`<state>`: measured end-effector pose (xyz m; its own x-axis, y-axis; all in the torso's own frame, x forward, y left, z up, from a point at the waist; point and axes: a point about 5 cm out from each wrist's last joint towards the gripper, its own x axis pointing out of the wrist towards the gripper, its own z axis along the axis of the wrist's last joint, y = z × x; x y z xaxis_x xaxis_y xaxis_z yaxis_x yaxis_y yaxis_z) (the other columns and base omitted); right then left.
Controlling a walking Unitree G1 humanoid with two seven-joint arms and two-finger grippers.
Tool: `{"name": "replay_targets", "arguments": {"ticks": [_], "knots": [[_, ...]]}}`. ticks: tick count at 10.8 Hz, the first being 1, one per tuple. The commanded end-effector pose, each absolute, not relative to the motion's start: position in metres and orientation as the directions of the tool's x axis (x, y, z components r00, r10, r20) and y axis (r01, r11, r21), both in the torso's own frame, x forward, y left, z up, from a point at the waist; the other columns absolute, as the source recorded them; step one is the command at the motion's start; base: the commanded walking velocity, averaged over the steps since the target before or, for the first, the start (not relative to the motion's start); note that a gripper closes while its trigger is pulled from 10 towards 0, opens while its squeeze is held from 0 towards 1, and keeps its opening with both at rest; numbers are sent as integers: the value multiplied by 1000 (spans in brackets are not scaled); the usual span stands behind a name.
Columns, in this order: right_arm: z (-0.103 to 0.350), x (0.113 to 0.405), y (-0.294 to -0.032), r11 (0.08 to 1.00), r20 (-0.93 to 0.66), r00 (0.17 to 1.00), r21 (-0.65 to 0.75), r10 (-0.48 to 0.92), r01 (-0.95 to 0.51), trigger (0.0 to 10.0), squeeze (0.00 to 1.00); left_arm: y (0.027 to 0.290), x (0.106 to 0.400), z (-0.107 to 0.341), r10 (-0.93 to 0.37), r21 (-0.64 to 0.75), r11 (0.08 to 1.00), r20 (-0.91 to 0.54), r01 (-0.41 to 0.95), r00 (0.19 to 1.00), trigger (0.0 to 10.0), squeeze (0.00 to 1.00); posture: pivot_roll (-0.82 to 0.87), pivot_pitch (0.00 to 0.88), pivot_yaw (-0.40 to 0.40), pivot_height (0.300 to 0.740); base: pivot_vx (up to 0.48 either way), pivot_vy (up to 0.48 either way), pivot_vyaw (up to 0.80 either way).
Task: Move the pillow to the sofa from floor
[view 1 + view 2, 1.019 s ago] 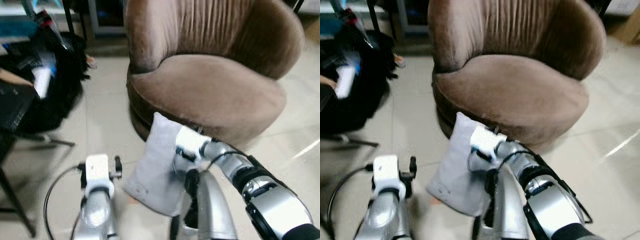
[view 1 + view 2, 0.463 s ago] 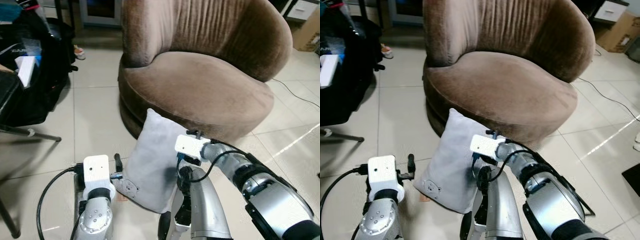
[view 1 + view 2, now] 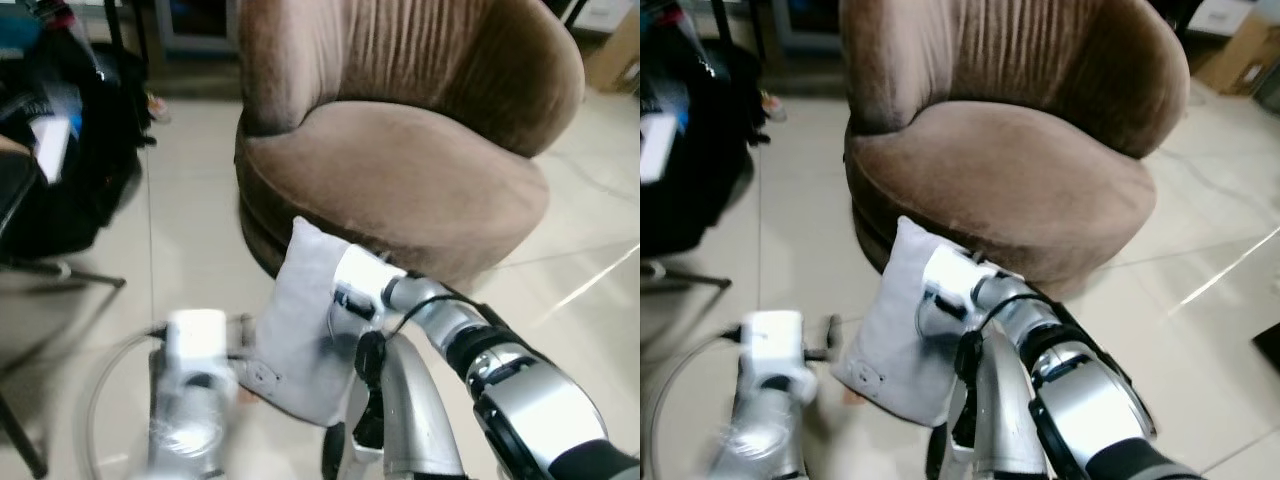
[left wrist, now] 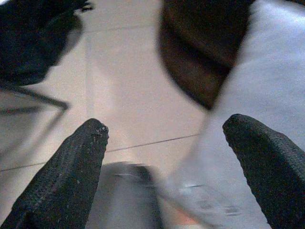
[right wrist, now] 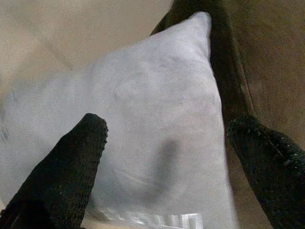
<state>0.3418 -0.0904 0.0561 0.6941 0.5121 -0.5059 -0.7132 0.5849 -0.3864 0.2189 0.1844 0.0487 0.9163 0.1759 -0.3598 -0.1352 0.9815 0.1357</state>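
Tiled floor (image 3: 190, 230) holds a pale grey pillow (image 3: 300, 320), propped against the sofa (image 3: 400, 170).

We see a black bag (image 3: 75, 170) on the tiled floor (image 3: 195, 240) at our left, with a cardboard box (image 3: 1230, 60) far right.

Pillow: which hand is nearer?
Right. The right hand is right at the grey pillow, fingers open across its face; the left hand is beside its lower corner.

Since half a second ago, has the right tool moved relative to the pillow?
Yes. The right tool has closed in on the pillow, toward its top corner near the brown sofa.
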Motion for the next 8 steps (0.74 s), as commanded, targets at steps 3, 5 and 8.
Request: {"name": "replay_targets", "arguments": {"ticks": [3,5,8], "knots": [[50,330,-98,814,-312,805,-138,505,-564,10000,0,214,265,49,117,172,984,-375,-55,919,10000,0,-32,0,10,403,0,0,0],[52,321,-94,871,-220,855,-36,471,-489,10000,0,219,289,52,69,192,981,-381,6,922,10000,0,-86,0,76,403,0,0,0],[71,295,-91,877,-95,875,-34,475,-479,10000,0,247,323,66,-93,403,862,-471,308,877,10000,0,-158,0,176,403,0,0,0]]}}
